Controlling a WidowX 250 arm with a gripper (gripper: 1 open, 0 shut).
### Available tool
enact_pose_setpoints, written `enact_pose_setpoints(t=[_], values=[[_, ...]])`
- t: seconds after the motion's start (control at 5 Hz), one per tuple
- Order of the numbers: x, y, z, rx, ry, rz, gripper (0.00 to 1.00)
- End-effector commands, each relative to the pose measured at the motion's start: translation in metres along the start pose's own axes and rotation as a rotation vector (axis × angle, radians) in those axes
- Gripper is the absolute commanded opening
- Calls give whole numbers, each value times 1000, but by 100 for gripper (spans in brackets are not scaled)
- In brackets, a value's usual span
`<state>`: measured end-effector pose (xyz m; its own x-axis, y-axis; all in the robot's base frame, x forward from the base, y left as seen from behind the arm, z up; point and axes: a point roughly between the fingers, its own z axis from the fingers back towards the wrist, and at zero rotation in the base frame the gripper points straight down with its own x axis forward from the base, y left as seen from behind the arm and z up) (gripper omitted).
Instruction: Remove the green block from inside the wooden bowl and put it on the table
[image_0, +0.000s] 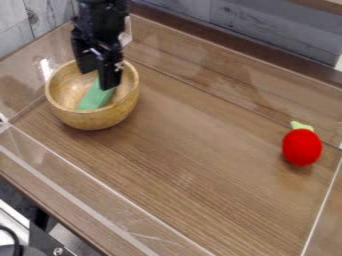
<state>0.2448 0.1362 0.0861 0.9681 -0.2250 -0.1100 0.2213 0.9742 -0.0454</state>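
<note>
Camera view: 1 wooden bowl (91, 119), round, light tan, thick-rimmed, upright on the table (187, 160), wood-grained brown. 1 green block (95, 98), elongated, lay inside the bowl. 1 gripper (98, 70), black, hung over the bowl's far part, its jaws spread apart, at the block's far end; whether they touched it could not be told. 1 red strawberry-like toy (302, 148), green-topped, rested on the table, well apart from the bowl.
</note>
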Motion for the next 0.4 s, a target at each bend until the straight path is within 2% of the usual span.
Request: enact_pose_setpoints(t=[0.0, 0.2], values=[[3, 14, 8, 40, -51, 6, 100], [4, 20, 0, 39, -56, 10, 100]])
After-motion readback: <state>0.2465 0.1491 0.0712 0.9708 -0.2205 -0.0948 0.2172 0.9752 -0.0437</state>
